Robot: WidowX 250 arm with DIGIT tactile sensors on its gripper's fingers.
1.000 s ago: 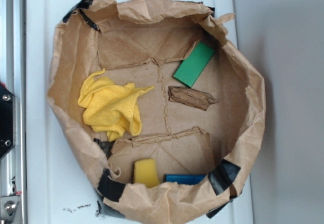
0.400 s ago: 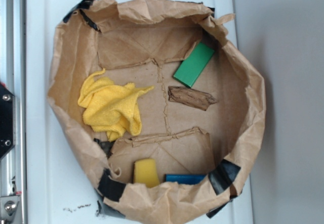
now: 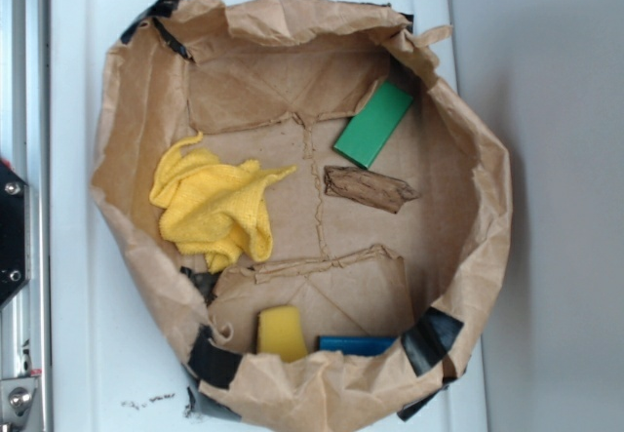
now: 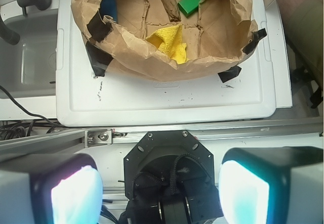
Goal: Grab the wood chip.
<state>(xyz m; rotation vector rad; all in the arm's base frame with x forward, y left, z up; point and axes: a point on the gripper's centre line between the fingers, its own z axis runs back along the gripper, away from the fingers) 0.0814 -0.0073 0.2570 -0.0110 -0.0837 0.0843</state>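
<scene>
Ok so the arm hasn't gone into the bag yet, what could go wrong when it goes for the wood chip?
1. The wood chip lies flat right beside the green block, so the open end effector might catch the block instead.
2. The paper bag has tall crumpled walls; a low approach could snag the rim and drag the bag.
3. The chip is thin on creased paper, so the fingers may pinch paper or slip off.
</scene>
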